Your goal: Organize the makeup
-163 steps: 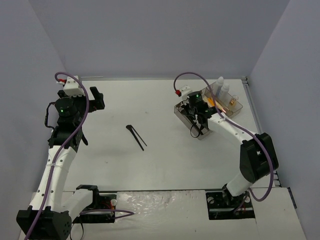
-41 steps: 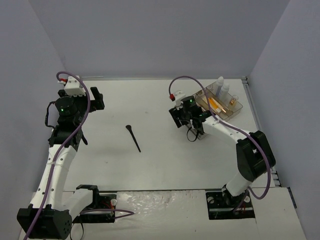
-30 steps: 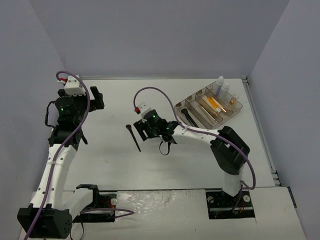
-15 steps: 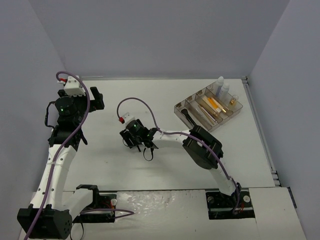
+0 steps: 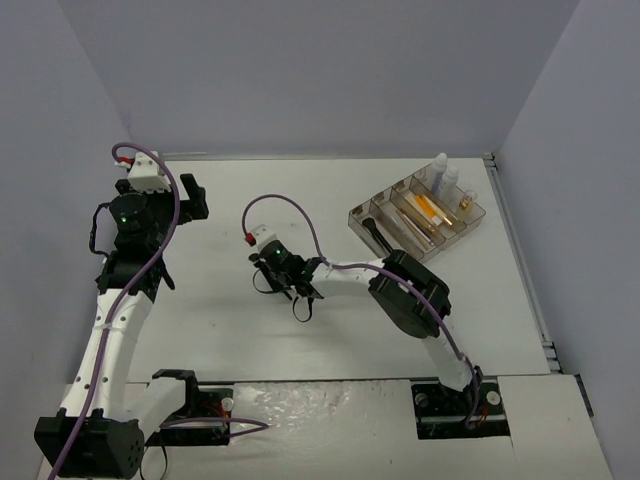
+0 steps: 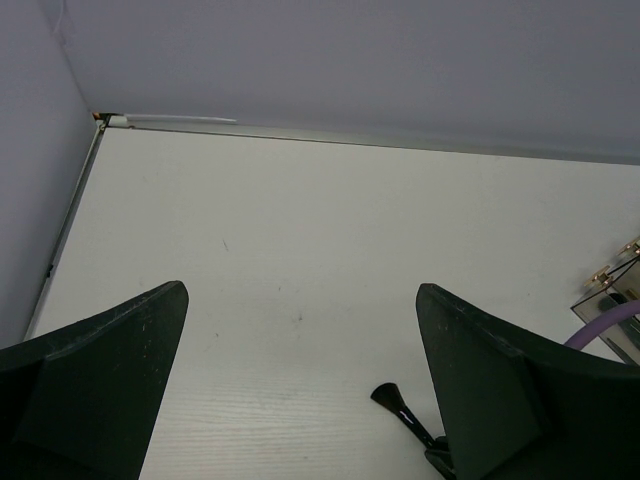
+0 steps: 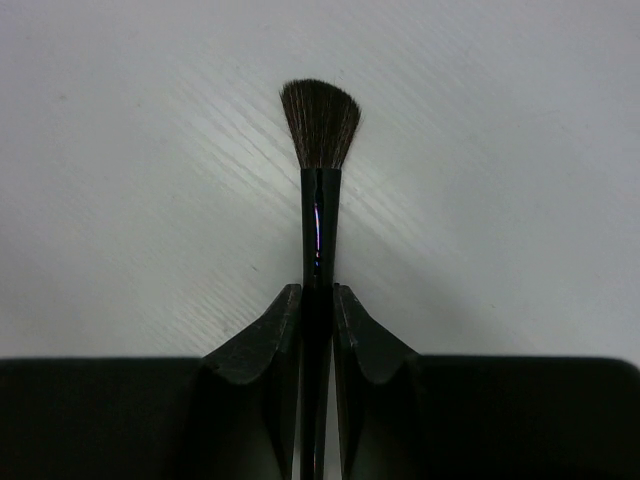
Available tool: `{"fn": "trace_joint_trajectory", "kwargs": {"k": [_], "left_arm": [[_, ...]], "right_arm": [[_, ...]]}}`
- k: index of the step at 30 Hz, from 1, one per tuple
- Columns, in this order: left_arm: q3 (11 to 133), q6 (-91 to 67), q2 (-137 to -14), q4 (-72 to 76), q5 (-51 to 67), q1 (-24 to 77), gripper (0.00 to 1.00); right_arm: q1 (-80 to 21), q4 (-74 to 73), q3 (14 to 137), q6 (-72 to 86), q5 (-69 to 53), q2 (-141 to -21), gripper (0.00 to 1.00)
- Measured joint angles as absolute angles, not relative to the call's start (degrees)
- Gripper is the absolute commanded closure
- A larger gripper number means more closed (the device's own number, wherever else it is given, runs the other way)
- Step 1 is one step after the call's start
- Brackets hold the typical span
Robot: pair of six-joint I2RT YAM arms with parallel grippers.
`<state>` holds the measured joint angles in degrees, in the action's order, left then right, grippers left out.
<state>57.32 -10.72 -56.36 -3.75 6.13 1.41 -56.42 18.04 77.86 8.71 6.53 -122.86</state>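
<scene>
A slim black brush (image 7: 318, 200) lies on the white table, its bristle head pointing away from my right wrist. My right gripper (image 7: 317, 290) is shut on its handle, with both fingers pressed against it. Seen from above, that gripper (image 5: 283, 272) is at the table's middle and covers most of the brush. The left wrist view catches the brush head (image 6: 392, 398) beside its right finger. My left gripper (image 5: 190, 200) hangs open and empty at the far left. The rest of the makeup sits in the clear tray (image 5: 362, 213): two white bottles (image 5: 441, 171), an orange tube (image 5: 428, 208), an amber vial (image 5: 465, 203).
The tray stands at the back right near the wall. A purple cable (image 5: 290, 205) loops above my right wrist. Grey walls close in the table on three sides. The arm bases (image 5: 460, 405) sit at the near edge.
My right arm swung left from the tray across the table to the brush, and its jaws closed on the handle. The left arm has not moved.
</scene>
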Motion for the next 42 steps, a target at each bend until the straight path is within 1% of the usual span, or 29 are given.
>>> {"fn": "trace_joint_trajectory", "kwargs": {"k": [5,10,15,19,24,30,32,37,38,41,42], "left_arm": [[57.3,-10.7,-56.4,-3.7,6.1,1.4,0.03],[57.3,-10.8,-56.4,-3.7,6.2,1.4,0.03],[57.3,-10.9,-56.4,-3.7,6.2,1.4,0.03],[57.3,-11.0,-56.4,-3.8,6.2,1.4,0.03],[57.3,-11.0,-56.4,-3.7,6.2,1.4,0.03],[57.3,-11.0,-56.4,-3.7,6.2,1.4,0.03],[57.3,-11.0,-56.4,-3.7,6.2,1.4,0.03],[57.3,-11.0,-56.4,-3.7,6.2,1.4,0.03],[57.3,-11.0,-56.4,-3.7,6.2,1.4,0.03],[57.3,-11.0,-56.4,-3.7,6.2,1.4,0.03],[57.3,-11.0,-56.4,-3.7,6.2,1.4,0.03]], "right_arm": [[-53.4,16.5,70.3,6.7,5.8,-116.8,1.0],[-47.2,10.1,64.0,1.3,5.1,-108.1,1.0],[-39.2,4.8,62.0,-7.1,5.2,-97.3,1.0],[-32.5,2.9,61.8,-13.2,4.7,-91.0,1.0],[-24.9,1.1,61.8,-17.6,4.1,-90.2,1.0],[-22.7,-0.3,62.4,-20.8,2.4,-93.1,1.0],[-22.5,-0.4,62.5,-21.5,2.0,-94.3,0.96],[-22.4,-0.7,62.9,-22.7,1.1,-96.8,0.59],[-22.4,-0.7,63.0,-22.7,1.1,-97.1,0.53],[-22.4,-0.7,63.2,-22.6,0.9,-97.3,0.39],[-22.3,-0.7,63.2,-22.6,0.9,-97.3,0.36]]}}
